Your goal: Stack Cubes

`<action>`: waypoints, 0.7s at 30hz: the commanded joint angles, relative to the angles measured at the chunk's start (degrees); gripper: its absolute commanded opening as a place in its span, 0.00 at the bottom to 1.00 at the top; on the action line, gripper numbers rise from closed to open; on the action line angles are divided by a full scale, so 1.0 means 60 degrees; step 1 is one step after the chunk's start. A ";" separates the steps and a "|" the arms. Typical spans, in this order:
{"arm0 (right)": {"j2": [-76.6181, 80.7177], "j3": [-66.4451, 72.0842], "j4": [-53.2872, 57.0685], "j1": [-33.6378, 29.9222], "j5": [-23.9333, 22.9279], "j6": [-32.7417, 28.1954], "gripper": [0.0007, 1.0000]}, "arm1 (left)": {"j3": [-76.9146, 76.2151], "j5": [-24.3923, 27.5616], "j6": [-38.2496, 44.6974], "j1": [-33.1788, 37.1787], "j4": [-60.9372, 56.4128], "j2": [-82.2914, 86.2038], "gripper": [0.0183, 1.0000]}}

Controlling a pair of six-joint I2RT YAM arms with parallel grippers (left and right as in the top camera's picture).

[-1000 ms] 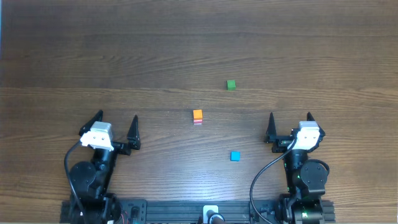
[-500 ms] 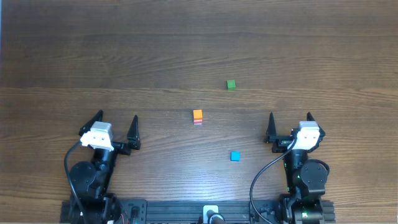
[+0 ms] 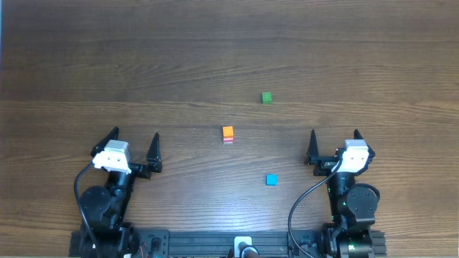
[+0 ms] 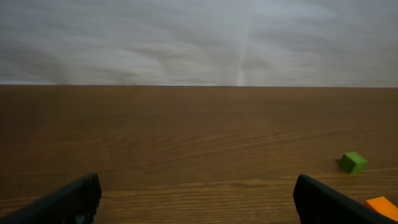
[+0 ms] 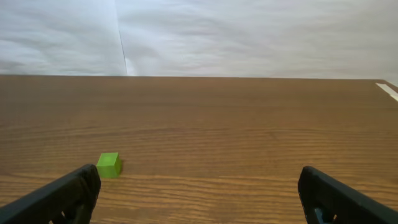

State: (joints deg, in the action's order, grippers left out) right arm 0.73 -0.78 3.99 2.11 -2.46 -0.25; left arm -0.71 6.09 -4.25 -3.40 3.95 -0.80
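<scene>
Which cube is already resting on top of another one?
The orange cube: it sits on a pink cube, while the green cube and blue cube lie alone.

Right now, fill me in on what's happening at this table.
Neither arm is handling anything: the left gripper and right gripper are open, near their bases. An orange cube sits on what looks like a pink cube in the middle of the table. The green cube lies loose farther out, the blue cube nearer the right arm, neither stacked yet.

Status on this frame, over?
Left gripper and right gripper open, empty, near their bases. Orange cube on pink cube; green cube and blue cube loose. Nothing blocks them.
</scene>
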 commanded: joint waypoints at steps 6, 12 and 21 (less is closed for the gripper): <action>-0.0073 0.0080 -0.0168 -0.0047 -0.0164 0.0357 0.99 | 0.0062 0.0153 0.0142 0.0044 -0.0018 0.0069 1.00; 0.0062 0.0076 -0.0747 -0.0044 0.0295 0.1537 0.99 | 0.0062 0.0153 0.0142 0.0044 -0.0018 0.0069 1.00; 0.4317 -0.2127 -0.2284 -0.0044 0.2055 0.1570 0.99 | 0.0062 0.0153 0.0142 0.0044 -0.0018 0.0069 1.00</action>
State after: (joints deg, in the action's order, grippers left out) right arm 17.72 -5.39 -9.39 2.11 4.49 8.08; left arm -0.69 6.26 -4.25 -3.40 3.86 -0.80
